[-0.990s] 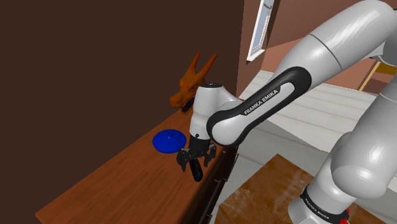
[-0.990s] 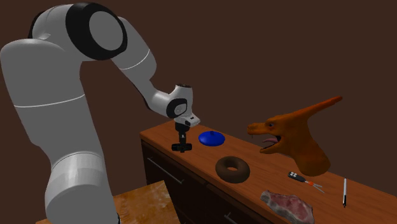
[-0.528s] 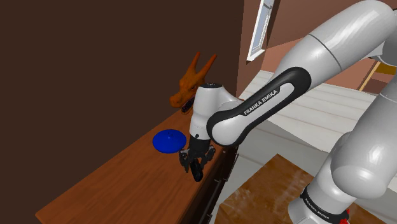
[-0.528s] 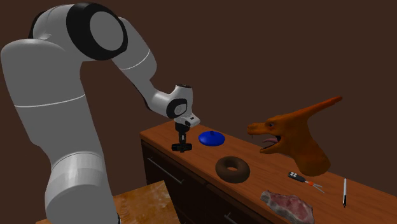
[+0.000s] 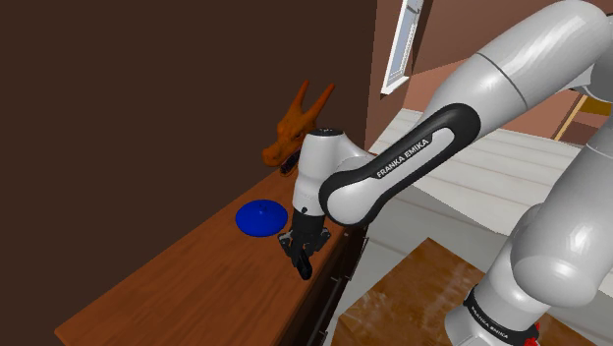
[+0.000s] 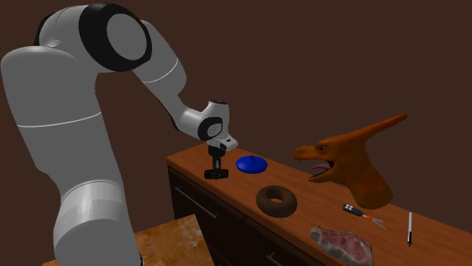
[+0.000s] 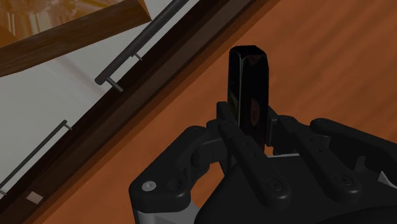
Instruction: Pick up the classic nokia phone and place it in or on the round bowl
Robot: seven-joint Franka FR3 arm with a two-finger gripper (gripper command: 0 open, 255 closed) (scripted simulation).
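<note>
Hand [image 5: 300, 252] clasped around one black phone [image 7: 248, 89], one blue bowl [image 5: 261, 217] nearby, one brown ring [image 6: 277, 200], one dragon head [image 6: 352, 166]

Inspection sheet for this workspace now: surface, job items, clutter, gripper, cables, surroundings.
Surface: wooden counter, with drawers with bar handles beneath.
Job's things: black phone near the counter's front edge, clasped between the fingers; blue round bowl close by, nothing in it.
Clutter: brown ring, orange dragon head, slab of meat, small black tool, thin white stick.
Gripper: gripper shut on the phone.
Cables: nothing seen.
Surroundings: dark brown wall, window, wooden floor.
</note>
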